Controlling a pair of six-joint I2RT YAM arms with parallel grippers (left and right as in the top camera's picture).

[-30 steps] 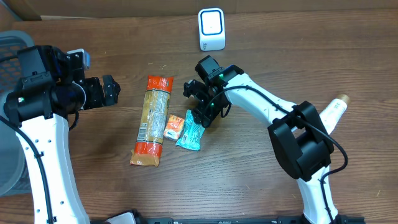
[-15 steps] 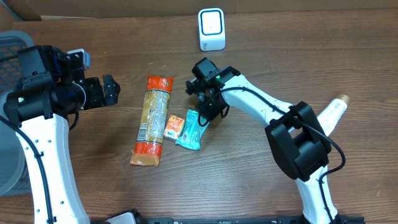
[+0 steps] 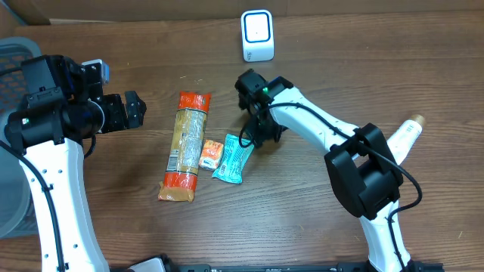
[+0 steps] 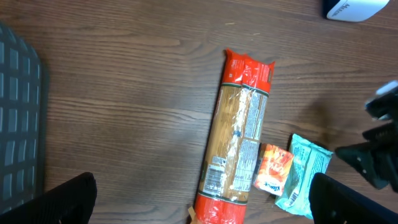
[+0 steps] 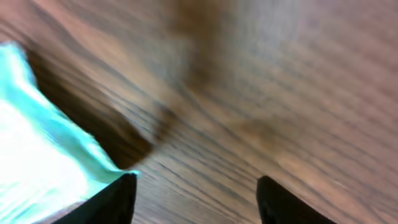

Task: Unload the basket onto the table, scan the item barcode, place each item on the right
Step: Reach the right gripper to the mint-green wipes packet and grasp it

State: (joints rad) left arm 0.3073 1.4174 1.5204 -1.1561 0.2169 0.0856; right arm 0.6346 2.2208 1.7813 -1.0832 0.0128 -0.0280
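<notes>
Likely target: teal foil snack packet (image 3: 231,159) is lying flat on the brown wooden surface (image 3: 318,234), lower centre of the overhead view, just beside a small orange sachet (image 3: 212,154). Right gripper (image 3: 255,136) is hovering at the packet's upper edge, fingers (image 5: 115,202) apart over bare wood. It needs shifting until they straddle that edge before closing. White box-shaped scanner (image 3: 258,35) is standing top centre. Left gripper (image 3: 128,111) is waiting at left, fingers apart.

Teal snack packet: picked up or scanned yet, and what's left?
Nothing looks done: the teal snack packet lies flat on the wooden table, apart from the white barcode scanner. In hand: the right gripper sits open at the packet's upper end, gripping nothing. Remaining: grasp it, lift it, show its barcode to the scanner.
</notes>
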